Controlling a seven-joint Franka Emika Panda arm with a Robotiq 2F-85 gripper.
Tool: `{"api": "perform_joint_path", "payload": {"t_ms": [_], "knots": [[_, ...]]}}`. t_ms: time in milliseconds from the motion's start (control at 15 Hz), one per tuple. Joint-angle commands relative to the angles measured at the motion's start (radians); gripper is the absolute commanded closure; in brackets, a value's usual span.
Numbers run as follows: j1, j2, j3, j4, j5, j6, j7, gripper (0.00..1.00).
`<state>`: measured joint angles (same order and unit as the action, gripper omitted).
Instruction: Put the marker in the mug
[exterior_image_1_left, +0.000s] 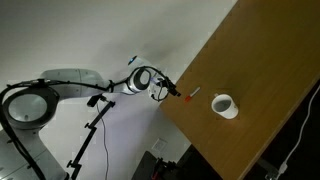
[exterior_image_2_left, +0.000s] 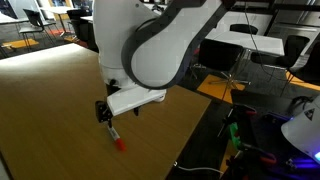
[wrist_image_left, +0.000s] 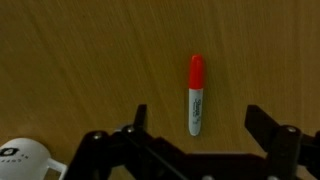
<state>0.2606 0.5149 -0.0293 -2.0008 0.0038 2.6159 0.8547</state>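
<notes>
The marker (wrist_image_left: 196, 95) lies flat on the wooden table, with a red cap and a white body. In the wrist view it sits between my open gripper's (wrist_image_left: 197, 112) two fingers, which touch nothing. In an exterior view the gripper (exterior_image_2_left: 102, 111) hangs just above the marker (exterior_image_2_left: 116, 137). The white mug (exterior_image_1_left: 224, 105) stands upright on the table a short way from the marker (exterior_image_1_left: 191, 96) and from the gripper (exterior_image_1_left: 167, 86). Part of the mug also shows at the bottom left of the wrist view (wrist_image_left: 20, 160).
The wooden table (exterior_image_1_left: 250, 60) has an edge close to the marker (exterior_image_2_left: 150, 150). Beyond that edge are office chairs and tables (exterior_image_2_left: 250, 45). A stand with cables (exterior_image_1_left: 95, 125) is beside the robot base.
</notes>
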Motion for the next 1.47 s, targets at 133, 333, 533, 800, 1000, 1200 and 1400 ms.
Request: {"api": "perform_joint_path", "payload": {"t_ms": [133, 333, 533, 800, 1000, 1200, 1400], "knots": [[0.061, 0.108, -0.059, 0.09, -0.031, 0.028, 0.072, 0.0], [0.071, 0.156, -0.072, 0.118, -0.029, 0.053, 0.073, 0.0], [0.056, 0.202, -0.06, 0.141, -0.003, 0.092, 0.045, 0.0], [0.042, 0.256, -0.051, 0.183, 0.024, 0.118, 0.03, 0.0], [0.041, 0.287, -0.053, 0.217, 0.036, 0.114, 0.029, 0.03], [0.034, 0.308, -0.05, 0.25, 0.049, 0.106, 0.025, 0.16], [0.019, 0.326, -0.046, 0.276, 0.063, 0.098, 0.019, 0.28]]}}
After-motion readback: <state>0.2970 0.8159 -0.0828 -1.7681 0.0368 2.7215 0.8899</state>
